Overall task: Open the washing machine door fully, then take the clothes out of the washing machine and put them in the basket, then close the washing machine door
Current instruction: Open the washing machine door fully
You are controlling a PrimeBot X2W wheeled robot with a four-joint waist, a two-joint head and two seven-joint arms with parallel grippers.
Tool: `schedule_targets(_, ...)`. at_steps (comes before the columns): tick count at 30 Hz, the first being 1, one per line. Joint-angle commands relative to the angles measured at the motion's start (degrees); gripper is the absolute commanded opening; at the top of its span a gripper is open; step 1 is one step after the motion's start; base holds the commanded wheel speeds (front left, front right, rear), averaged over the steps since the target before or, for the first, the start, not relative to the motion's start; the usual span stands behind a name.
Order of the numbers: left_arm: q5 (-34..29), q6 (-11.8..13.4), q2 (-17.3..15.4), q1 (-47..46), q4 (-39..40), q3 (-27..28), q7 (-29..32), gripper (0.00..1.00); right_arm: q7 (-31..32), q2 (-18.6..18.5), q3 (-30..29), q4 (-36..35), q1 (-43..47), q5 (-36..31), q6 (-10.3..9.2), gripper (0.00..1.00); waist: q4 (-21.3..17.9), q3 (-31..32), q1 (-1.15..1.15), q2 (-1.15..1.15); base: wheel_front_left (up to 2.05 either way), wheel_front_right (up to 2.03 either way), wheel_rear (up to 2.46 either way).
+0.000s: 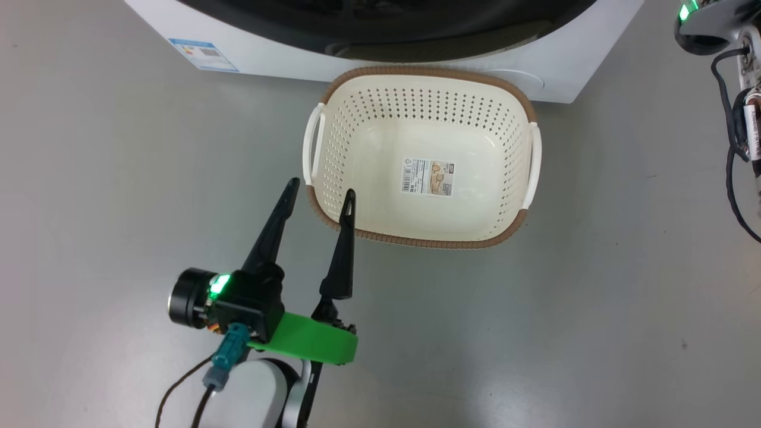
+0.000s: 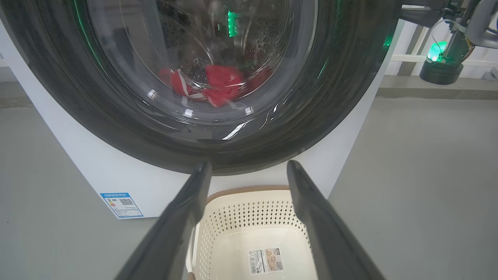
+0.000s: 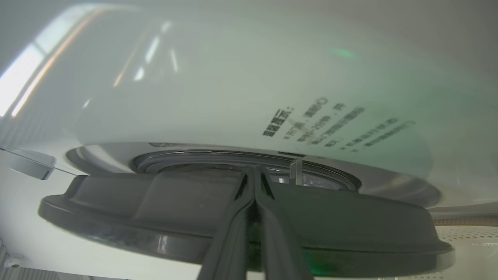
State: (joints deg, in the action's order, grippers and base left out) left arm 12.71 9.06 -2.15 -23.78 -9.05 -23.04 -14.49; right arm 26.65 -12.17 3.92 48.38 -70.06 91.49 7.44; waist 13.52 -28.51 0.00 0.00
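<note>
Surface: smooth matte grey floor (image 1: 594,297), soft glare patches, a few dark specks; big white front-loading washing machine (image 1: 553,71) stands on it at the top of the head view; small cream-white perforated plastic basket (image 1: 416,239) with a brown woven-look rim and white side handles sits on the floor just in front of the machine.

Head view, left to right: left gripper (image 1: 321,187) at lower left, two long dark fingers spread wide, gripping nothing, tips over the basket's near-left corner; basket in the centre; right arm's wrist (image 1: 707,24) with a green light and black cables in the top right corner.

Left wrist view looks at the machine front-on, where the head view catches just its bottom edge: large round glossy black-rimmed door (image 2: 342,97) with a clear glass porthole, standing slightly ajar from the front; through the glass, bright red clothes (image 2: 220,83) with white trim lie low in the steel drum; spread fingers frame the basket below.

Right wrist view: right gripper (image 3: 255,171) fingers pressed together, nothing seen between them, tips at the door's dark grey edge; contact can't be told.

Writing: small blue label (image 2: 121,204) with a QR code at the machine's lower-left corner, text too small; white sticker (image 1: 429,177) on the basket bottom, barcode and product picture, unreadable; dark characters (image 3: 334,124) on the white surface above the door, too blurred to read.
</note>
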Motion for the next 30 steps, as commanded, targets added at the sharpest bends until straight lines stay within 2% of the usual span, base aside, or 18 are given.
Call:
schedule_targets(1, 0.4, 0.5, -0.7, -0.8, 1.5, 1.3, -0.5, 1.0, 0.3, 0.8, 0.3, -0.9, -1.7, -0.6, 0.05, 0.0, 0.1, -0.1, 0.0, 0.0, 0.0, 0.0, 0.0)
schedule_targets(7, 0.3, 0.6, -0.7, -0.9, 1.3, 0.9, -0.5, 1.0, 1.7, 0.9, 0.1, 1.0, -2.9, -0.1, 0.05, 0.0, 0.3, -0.1, 0.0, 0.0, 0.0, 0.0, 0.0)
schedule_targets(15, 0.6, 0.6, -0.7, -1.0, 1.1, 0.8, -0.5, 1.0, 7.1, 0.6, 0.0, 4.3, -4.0, 1.5, 0.05, 0.0, 0.3, 0.1, 0.0, 0.0, 0.0, 0.0, 0.0)
schedule_targets(30, 0.6, 0.4, -0.7, -0.5, -0.1, 1.1, -0.5, 1.0, 13.9, 0.7, -0.7, 2.7, 0.2, 3.8, 0.05, 0.0, -0.7, 2.1, 0.0, 0.0, 0.0, 0.0, 0.0)
